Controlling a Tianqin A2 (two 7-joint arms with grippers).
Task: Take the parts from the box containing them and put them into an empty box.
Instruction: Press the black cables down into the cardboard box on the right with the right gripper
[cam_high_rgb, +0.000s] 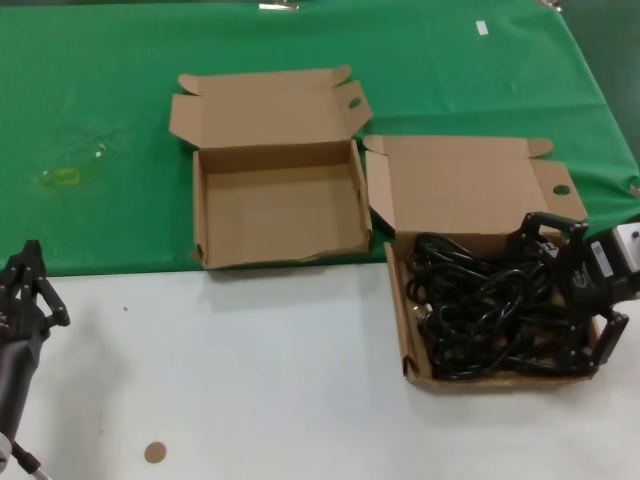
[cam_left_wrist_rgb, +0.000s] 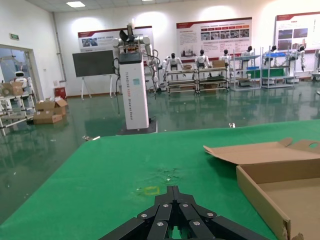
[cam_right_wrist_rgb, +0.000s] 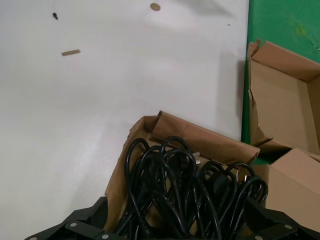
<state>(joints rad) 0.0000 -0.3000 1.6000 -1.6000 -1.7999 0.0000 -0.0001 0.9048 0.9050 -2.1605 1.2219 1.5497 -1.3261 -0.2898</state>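
right claw (cam_high_rgb: 588, 290) spread apart over the black cables (cam_high_rgb: 490, 310) in the long box (cam_high_rgb: 410, 330); left claw (cam_high_rgb: 25, 290) parked, state unclear.

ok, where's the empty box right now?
In the head view the empty box sits centre-left, lid open, straddling the edge of the green cloth, just left of the box of black cables where the right gripper is.

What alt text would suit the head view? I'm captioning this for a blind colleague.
The right tool reaches into the longer cardboard box full of tangled black cables, at the right of a white table. Left of it, the squarer cardboard box sits open and empty on green cloth; the left tool waits at the table's left edge.
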